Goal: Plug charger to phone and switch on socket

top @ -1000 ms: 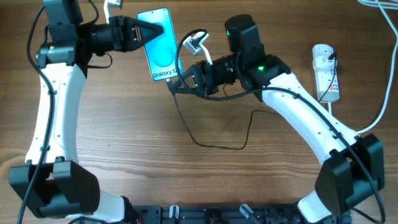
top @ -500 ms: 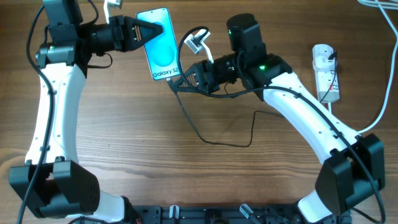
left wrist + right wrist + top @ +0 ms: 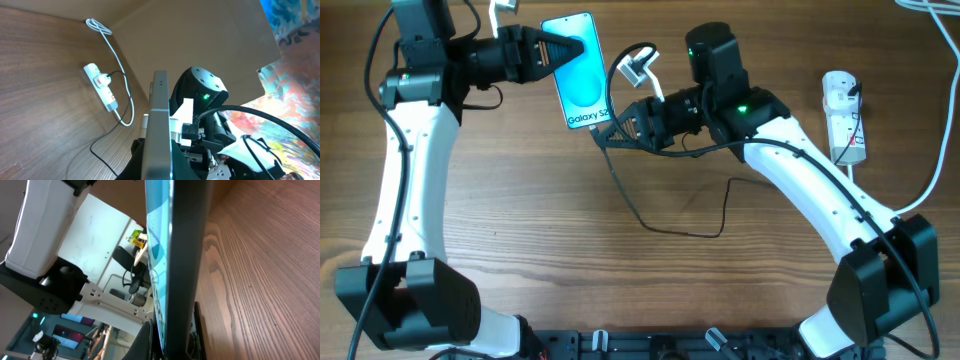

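The only words that can be read are on the phone (image 3: 578,60), in the upper left-centre of the overhead view. Dark letters reading "Galaxy S" run along the bottom of its teal-and-white screen. The rest of that line is cut off where the right gripper (image 3: 601,134) meets the corner. The power strip (image 3: 843,112) at the right edge bears a small red mark, too small to read. Nothing legible shows in either wrist view.

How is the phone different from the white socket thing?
The phone has a teal screen; the socket is white with a red mark. The phone is held in the left jaws; the socket lies on the table, with nothing gripping it. Both are long rectangles.
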You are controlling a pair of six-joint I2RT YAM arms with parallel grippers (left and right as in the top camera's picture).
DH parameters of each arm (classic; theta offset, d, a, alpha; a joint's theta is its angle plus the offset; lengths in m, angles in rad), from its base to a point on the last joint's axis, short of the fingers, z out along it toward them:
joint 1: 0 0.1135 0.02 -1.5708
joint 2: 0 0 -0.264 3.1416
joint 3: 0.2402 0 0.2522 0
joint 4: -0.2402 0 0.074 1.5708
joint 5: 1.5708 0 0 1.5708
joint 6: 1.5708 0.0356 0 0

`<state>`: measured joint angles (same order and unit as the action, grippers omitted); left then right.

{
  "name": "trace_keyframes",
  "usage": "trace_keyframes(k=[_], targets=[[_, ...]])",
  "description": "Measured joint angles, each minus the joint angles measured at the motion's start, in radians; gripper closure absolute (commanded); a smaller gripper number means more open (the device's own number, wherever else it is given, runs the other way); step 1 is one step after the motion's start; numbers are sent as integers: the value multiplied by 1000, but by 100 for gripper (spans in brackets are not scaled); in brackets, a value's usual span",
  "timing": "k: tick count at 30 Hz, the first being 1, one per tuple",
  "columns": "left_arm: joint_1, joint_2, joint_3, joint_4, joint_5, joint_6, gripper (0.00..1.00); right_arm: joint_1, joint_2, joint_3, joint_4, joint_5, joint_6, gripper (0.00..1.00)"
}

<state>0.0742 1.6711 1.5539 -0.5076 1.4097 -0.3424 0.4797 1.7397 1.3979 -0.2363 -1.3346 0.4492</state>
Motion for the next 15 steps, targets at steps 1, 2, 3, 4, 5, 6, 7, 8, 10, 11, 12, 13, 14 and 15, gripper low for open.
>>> trace_keyframes(k=[1,2,3,4,5,6,7,8,10,11,12,13,14,15], targets=[[-4,0,0,1,-4,0,96,0,0,-2,0,-1,2,96],[-8,0,0,3,-9,0,96,0,0,-3,0,-1,3,96],[-14,0,0,7,-14,0,96,0,0,-3,0,-1,5,96],[-18,0,0,9,-16,0,96,0,0,-5,4,-4,11,95],[-21,0,1,11,-19,0,96,-1,0,-8,8,-5,13,95],[-23,0,1,11,-23,0,96,-3,0,-10,11,-7,18,95],[-26,0,1,11,-26,0,96,-4,0,-13,12,-8,19,95],[-28,0,1,11,-31,0,96,-5,0,-16,14,-9,22,95],[-29,0,1,11,-34,0,96,-5,0,-18,22,-9,26,96],[-29,0,1,11,-34,0,96,-6,0,-18,23,-10,26,95],[-29,0,1,11,-35,0,96,-6,0,-18,24,-10,26,95],[-29,0,1,11,-36,0,96,-6,0,-18,24,-10,26,96],[-29,0,1,11,-37,0,96,-6,0,-18,24,-10,26,96],[-28,0,1,11,-37,0,96,-6,0,-18,25,-10,26,95]])
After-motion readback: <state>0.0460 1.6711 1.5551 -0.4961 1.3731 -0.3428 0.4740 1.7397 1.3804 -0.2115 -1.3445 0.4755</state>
